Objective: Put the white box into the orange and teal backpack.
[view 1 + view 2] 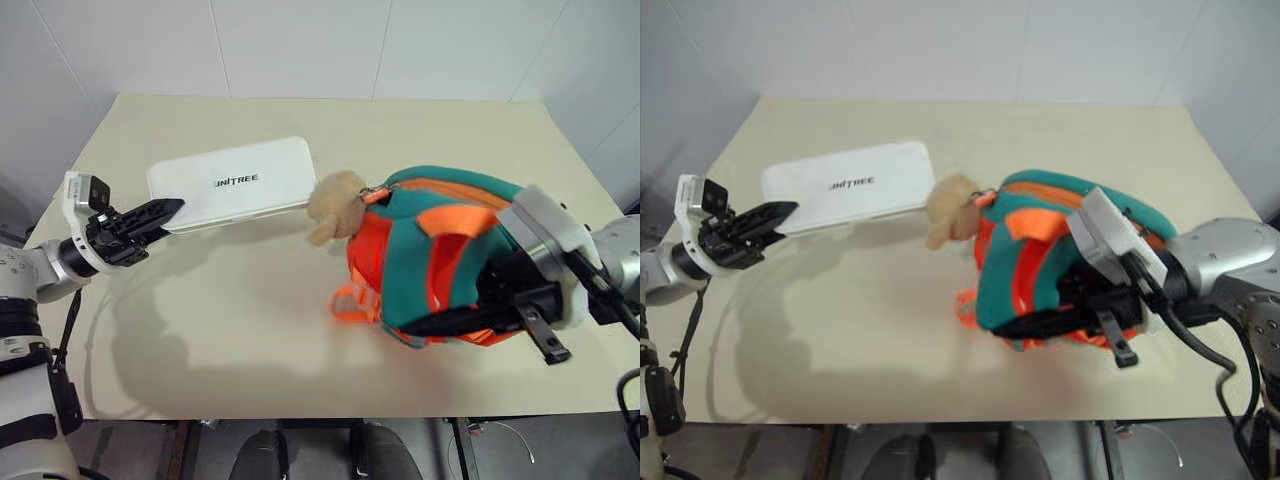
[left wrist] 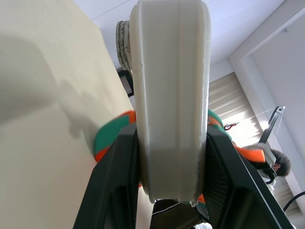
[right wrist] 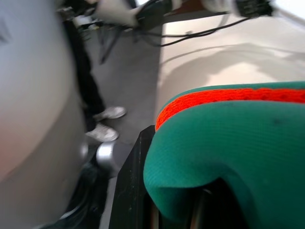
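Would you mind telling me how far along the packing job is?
Both grasps look done: the left gripper holds the white box by one end above the table, while the right gripper grips the orange and teal backpack. Left: getting the box inside.

Left gripper (image 1: 170, 209) clamped, arm extended; right gripper (image 1: 440, 322) pinched, wrist bent inward

The white box (image 1: 232, 184) lies left of the backpack (image 1: 440, 258); the pom-pom (image 1: 335, 206) between seems touching both.
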`<state>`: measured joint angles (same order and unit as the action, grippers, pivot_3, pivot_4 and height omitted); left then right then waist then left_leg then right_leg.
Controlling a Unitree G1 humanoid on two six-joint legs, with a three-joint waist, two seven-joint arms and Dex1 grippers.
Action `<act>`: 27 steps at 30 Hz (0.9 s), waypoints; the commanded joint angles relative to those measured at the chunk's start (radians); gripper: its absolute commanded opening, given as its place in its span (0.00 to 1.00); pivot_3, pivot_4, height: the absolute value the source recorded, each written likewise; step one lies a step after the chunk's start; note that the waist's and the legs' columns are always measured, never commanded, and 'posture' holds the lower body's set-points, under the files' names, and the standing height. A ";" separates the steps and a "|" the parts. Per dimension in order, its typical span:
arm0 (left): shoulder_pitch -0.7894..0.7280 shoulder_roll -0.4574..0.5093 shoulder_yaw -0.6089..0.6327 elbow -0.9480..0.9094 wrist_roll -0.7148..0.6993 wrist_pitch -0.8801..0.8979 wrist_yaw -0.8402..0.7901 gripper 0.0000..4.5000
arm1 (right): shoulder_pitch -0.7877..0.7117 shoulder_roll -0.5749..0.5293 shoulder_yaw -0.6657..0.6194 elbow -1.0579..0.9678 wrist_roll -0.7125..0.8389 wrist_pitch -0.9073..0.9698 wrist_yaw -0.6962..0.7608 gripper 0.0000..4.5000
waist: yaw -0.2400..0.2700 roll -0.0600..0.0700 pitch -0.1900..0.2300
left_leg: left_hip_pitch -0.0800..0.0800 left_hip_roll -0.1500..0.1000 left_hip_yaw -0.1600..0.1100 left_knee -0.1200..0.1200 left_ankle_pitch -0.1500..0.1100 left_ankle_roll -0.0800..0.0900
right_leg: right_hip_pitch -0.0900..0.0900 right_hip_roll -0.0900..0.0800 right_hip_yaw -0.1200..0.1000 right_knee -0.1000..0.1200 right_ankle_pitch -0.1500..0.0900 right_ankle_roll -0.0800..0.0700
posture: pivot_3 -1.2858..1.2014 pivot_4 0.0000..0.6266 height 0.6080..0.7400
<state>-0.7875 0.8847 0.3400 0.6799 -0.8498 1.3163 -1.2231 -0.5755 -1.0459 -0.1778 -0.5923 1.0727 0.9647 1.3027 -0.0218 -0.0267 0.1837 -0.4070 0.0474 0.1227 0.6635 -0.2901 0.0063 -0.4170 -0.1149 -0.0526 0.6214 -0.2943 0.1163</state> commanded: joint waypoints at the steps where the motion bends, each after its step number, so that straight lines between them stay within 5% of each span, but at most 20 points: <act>1: -0.040 0.040 -0.006 0.018 0.020 -0.028 -0.047 0.31 | 0.001 -0.045 0.000 -0.002 -0.041 -0.105 0.138 0.12 | 0.000 0.000 0.000 | 0.000 0.000 0.000 0.000 0.000 0.000 | 0.000 0.000 0.000 0.000 0.000 0.000 | 0.52 0.24 1.00; 11: -0.104 0.061 -0.033 0.117 0.099 -0.115 -0.097 0.31 | -0.022 0.009 0.175 0.174 -0.328 -0.375 0.210 0.12 | -0.004 -0.001 0.000 | 0.001 0.001 0.001 0.002 0.000 -0.001 | 0.000 0.000 0.000 0.003 0.000 0.000 | 0.52 0.24 1.00; 27: -0.047 -0.009 -0.063 -0.107 0.045 0.014 -0.131 0.31 | -0.037 0.074 0.211 0.221 -0.377 -0.401 0.186 0.12 | -0.006 -0.002 0.000 | 0.001 0.001 0.001 0.004 0.001 -0.001 | 0.000 0.001 0.000 0.005 0.000 0.000 | 0.52 0.24 1.00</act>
<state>-0.8392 0.8633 0.2578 0.6167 -0.7733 1.3291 -1.3344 -0.5913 -0.9725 0.0380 -0.3694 0.6978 0.5744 1.4847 -0.0282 -0.0283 0.1840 -0.4057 0.0488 0.1235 0.6670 -0.2894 0.0050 -0.4172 -0.1143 -0.0525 0.6266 -0.2942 0.1164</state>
